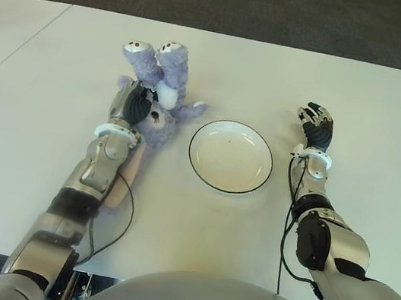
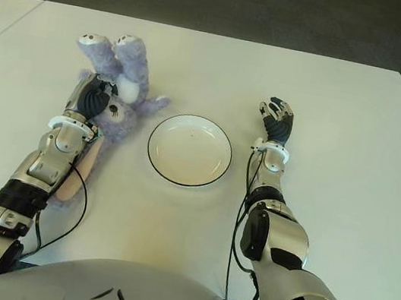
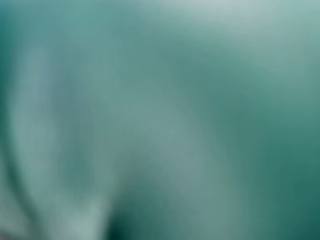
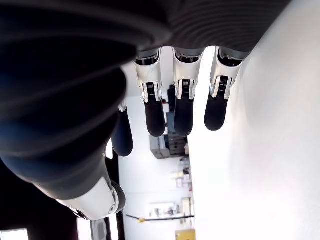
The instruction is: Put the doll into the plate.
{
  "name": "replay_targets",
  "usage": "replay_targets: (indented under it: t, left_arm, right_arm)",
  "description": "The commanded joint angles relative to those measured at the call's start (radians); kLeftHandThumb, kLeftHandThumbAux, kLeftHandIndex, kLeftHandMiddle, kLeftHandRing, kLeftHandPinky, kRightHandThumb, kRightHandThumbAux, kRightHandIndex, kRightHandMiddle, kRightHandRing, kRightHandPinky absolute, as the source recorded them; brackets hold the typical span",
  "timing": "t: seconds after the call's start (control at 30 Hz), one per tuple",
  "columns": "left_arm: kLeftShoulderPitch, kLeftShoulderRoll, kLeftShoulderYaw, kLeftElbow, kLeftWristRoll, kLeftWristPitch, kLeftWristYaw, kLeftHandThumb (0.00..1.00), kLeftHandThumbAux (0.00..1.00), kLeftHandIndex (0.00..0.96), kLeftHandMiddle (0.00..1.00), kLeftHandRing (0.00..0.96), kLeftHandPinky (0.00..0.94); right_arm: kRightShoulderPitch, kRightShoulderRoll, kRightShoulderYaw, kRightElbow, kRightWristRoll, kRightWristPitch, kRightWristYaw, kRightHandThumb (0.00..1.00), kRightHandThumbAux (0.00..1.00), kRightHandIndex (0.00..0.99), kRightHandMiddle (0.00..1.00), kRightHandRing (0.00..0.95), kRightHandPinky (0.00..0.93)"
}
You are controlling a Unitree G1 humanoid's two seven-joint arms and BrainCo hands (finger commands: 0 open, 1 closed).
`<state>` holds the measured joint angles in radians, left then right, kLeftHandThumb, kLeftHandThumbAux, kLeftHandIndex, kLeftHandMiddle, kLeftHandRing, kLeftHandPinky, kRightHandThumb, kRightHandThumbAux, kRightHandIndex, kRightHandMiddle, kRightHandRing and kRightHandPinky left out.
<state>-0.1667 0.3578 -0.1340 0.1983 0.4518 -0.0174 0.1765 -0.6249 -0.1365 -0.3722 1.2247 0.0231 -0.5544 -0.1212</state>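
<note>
The white counter (image 1: 361, 108) fills both eye views. On its left part lies the doll (image 1: 160, 89), a lilac plush on its back with two feet raised, just left of the plate (image 1: 231, 156) and not touching it as far as can be seen. The plate, white with a dark rim, holds nothing.

The left robot hand (image 1: 136, 104) lies over the doll's middle, fingers (image 1: 144, 96) bent into the plush; its wrist view shows only a blur pressed close, so whether the grip is firm cannot be told. The right robot hand (image 2: 277, 121) shows to the right of the plate, fingers (image 4: 183, 100) spread and holding nothing.

The step in hand looks like the grasp itself: the doll is on the counter, not lifted, and the task is barely begun. The next move calls for a sure hold on the soft body, a lift high enough to clear the plate's rim, then a short carry rightward and a release over its centre.
</note>
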Motion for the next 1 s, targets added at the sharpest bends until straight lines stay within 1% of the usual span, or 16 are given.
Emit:
replay_targets:
  t: [0.03,0.2,0.33,0.4,0.53,0.57,0.7,0.73,0.9,1.0]
  left_arm:
    - [0.090,-0.006,-0.051,-0.026,0.010,0.037,-0.083,0.940,0.629,0.745,0.844,0.851,0.847]
    - [0.098,0.001,-0.043,-0.121,0.024,0.057,-0.087,0.942,0.627,0.756,0.845,0.850,0.836]
    - [0.095,0.004,-0.045,-0.255,0.074,0.110,-0.103,0.939,0.618,0.758,0.831,0.844,0.827]
    - [0.093,0.002,-0.049,-0.291,0.092,0.129,-0.110,0.932,0.616,0.759,0.827,0.841,0.827]
    - [0.081,0.003,-0.057,-0.313,0.116,0.147,-0.120,0.931,0.611,0.762,0.829,0.843,0.830]
    - [0.076,0.004,-0.059,-0.315,0.122,0.151,-0.122,0.925,0.607,0.782,0.862,0.858,0.850]
    - [0.037,0.012,-0.073,-0.326,0.171,0.150,-0.115,0.919,0.599,0.791,0.875,0.863,0.846]
    - [0.031,0.014,-0.074,-0.326,0.180,0.149,-0.116,0.904,0.602,0.802,0.895,0.874,0.857]
    - [0.012,0.021,-0.076,-0.341,0.214,0.162,-0.139,0.879,0.619,0.827,0.932,0.893,0.867]
    - [0.006,0.025,-0.080,-0.354,0.241,0.175,-0.149,0.875,0.623,0.832,0.935,0.894,0.866]
  right_arm:
    - [0.201,0.065,-0.012,0.136,0.009,0.141,-0.015,0.429,0.808,0.325,0.205,0.192,0.234]
    - [0.200,0.066,-0.015,0.136,0.012,0.141,-0.015,0.431,0.808,0.327,0.209,0.198,0.239]
    - [0.198,0.067,-0.014,0.137,0.011,0.148,-0.017,0.429,0.810,0.330,0.212,0.198,0.230]
    - [0.197,0.067,-0.014,0.137,0.011,0.150,-0.016,0.430,0.811,0.332,0.212,0.195,0.224]
    - [0.196,0.067,-0.013,0.138,0.009,0.152,-0.014,0.427,0.811,0.332,0.210,0.192,0.220]
    - [0.196,0.068,-0.012,0.138,0.008,0.153,-0.014,0.426,0.811,0.331,0.209,0.190,0.216]
    - [0.196,0.068,-0.006,0.138,0.002,0.152,-0.016,0.416,0.813,0.329,0.210,0.190,0.214]
    - [0.196,0.069,-0.005,0.138,0.001,0.152,-0.017,0.414,0.815,0.328,0.210,0.189,0.211]
    - [0.196,0.069,-0.003,0.138,-0.002,0.153,-0.019,0.412,0.819,0.329,0.208,0.186,0.207]
    - [0.196,0.071,-0.003,0.139,-0.003,0.154,-0.020,0.413,0.821,0.329,0.208,0.186,0.213]
